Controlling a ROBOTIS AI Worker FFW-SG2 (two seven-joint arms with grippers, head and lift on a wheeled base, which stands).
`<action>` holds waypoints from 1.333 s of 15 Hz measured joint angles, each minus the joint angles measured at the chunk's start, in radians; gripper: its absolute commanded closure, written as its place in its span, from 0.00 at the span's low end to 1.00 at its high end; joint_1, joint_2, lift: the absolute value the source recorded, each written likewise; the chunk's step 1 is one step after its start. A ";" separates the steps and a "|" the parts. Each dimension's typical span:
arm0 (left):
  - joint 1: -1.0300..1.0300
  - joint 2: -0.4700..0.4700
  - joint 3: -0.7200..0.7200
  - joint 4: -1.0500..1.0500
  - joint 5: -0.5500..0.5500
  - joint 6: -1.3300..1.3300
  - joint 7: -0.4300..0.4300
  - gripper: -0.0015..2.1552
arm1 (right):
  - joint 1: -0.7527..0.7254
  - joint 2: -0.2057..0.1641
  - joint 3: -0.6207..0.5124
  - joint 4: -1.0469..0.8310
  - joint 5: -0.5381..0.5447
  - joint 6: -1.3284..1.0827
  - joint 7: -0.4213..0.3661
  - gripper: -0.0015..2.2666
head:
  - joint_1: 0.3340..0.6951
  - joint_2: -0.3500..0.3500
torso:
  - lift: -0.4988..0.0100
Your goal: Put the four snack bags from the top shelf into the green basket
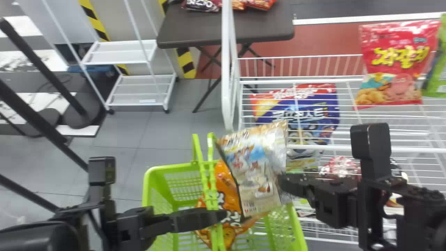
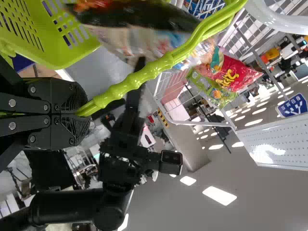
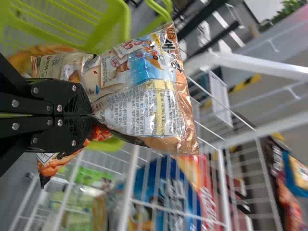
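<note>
My right gripper (image 1: 283, 183) holds a beige snack bag (image 1: 254, 170) above the green basket (image 1: 150, 184); in the right wrist view the gripper (image 3: 90, 115) is shut on one end of this bag (image 3: 144, 91). The left gripper (image 1: 223, 215) is at the basket's handles, and in the left wrist view the gripper (image 2: 83, 113) is shut on the green handle (image 2: 144, 74). An orange snack bag (image 1: 228, 233) lies inside the basket, partly covered by the beige one. A red snack bag (image 1: 397, 62) and a green bag (image 1: 438, 73) are on the top shelf at the right.
The white wire rack (image 1: 334, 80) stands right of the basket, its side frame (image 1: 228, 69) rising just behind the beige bag. A blue bag (image 1: 296, 108) and other packs sit lower in the rack. Farther back are a dark table (image 1: 223, 31) and a white cart (image 1: 139, 89).
</note>
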 measured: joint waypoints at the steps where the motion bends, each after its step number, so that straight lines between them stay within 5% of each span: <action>1: 0.000 -0.001 -0.005 -0.002 0.000 0.000 0.000 1.00 | -0.006 0.000 0.028 0.008 0.000 0.011 -0.002 0.99 | 1.00 0.91 | 0.97; 8: -0.003 -0.003 -0.067 -0.017 -0.002 0.012 0.000 1.00 | -0.178 0.013 0.294 0.272 0.028 0.043 -0.089 0.93 | 1.00 1.00 | 0.97; 9: -0.003 -0.003 -0.074 -0.017 -0.003 0.012 0.000 1.00 | -0.203 0.018 0.320 0.313 0.028 0.031 -0.086 0.76 | 1.00 1.00 | 0.97; 11: -0.003 -0.003 -0.086 -0.018 -0.005 0.012 0.000 1.00 | -0.254 0.023 0.359 0.394 0.019 -0.017 -0.041 0.03 | 1.00 1.00 | 0.97; 16: -0.006 -0.002 -0.079 -0.019 -0.006 0.012 0.000 1.00 | -0.252 -0.021 0.300 0.333 0.028 0.097 -0.018 0.02 | 1.00 1.00 | 0.97; 20: -0.009 0.001 -0.067 -0.018 -0.006 0.012 0.000 1.00 | -0.151 -0.055 0.029 0.112 0.011 0.185 0.075 0.02 | 1.00 0.84 | 0.97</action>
